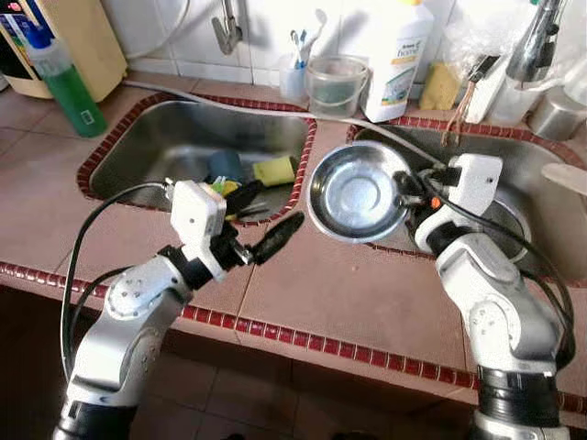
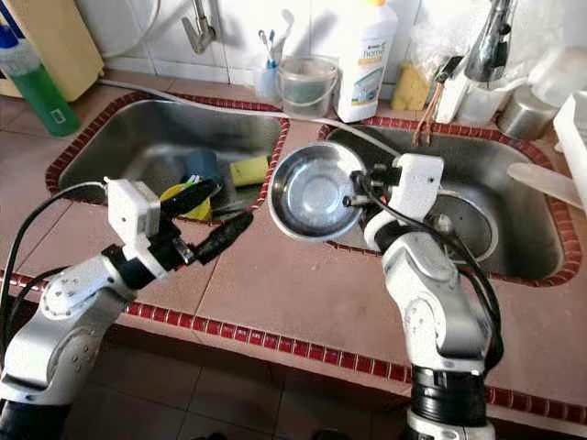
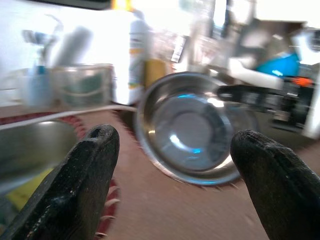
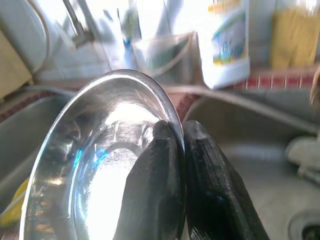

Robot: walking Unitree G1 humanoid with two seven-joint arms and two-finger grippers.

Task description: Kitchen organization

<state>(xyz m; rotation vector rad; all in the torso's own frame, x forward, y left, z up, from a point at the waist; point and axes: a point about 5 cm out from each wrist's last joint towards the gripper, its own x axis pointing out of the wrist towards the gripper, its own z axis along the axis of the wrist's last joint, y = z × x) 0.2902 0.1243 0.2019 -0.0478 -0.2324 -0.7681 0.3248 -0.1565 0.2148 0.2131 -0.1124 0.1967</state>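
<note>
Right hand [image 1: 404, 190] pinching rim of steel bowl [image 1: 356, 192], tilted above bench [image 1: 348, 293] | left hand [image 1: 260, 218] spread, facing bowl, near sink [image 1: 174, 137] edge

We're reaching both arms forward: left gripper [image 1: 260, 218] spreading fingers wide, right gripper [image 1: 404, 189] pinching fingers [image 4: 155, 185] on bowl [image 1: 353, 191] rim.

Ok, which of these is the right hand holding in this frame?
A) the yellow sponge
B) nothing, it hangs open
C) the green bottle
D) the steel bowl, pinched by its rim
D: the right hand has its two fingers closed on the rim of the steel bowl, one inside and one outside, above the counter between the sinks.
</note>
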